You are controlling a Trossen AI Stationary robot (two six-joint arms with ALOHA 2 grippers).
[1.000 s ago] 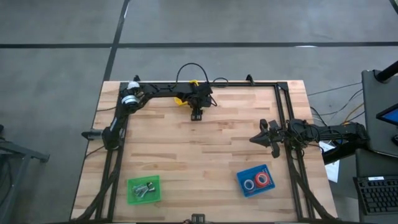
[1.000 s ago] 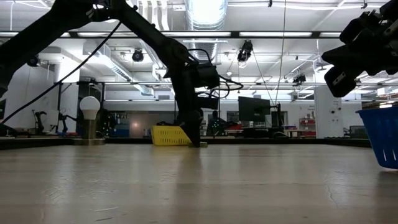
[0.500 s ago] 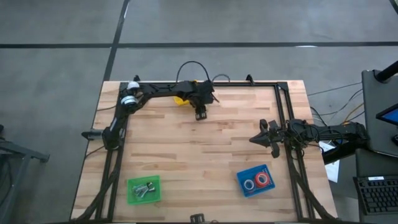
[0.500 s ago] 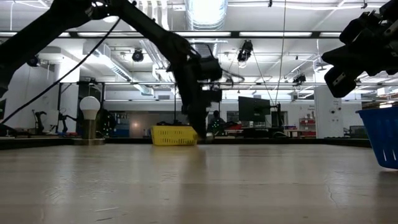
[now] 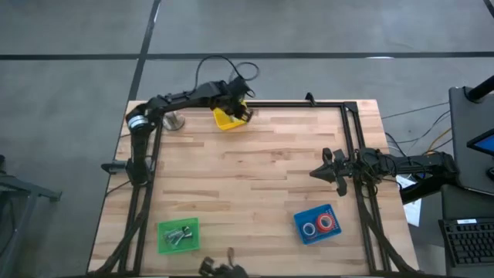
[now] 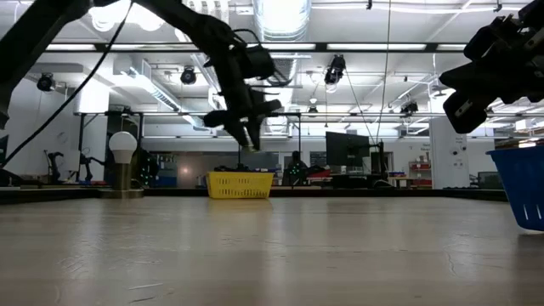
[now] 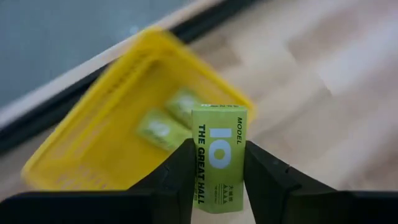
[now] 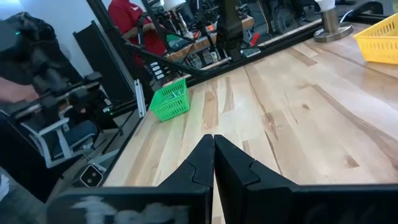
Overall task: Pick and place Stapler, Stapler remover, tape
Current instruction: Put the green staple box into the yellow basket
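Yellow basket [image 7: 118, 118]: blurred; we cannot identify the green items inside | green box [image 7: 218, 155]: bottom hidden between fingers [image 7: 177, 180].

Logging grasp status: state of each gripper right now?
Left gripper: shut on a small green box, above the yellow basket.
Right gripper: shut, empty, over the table's right side.
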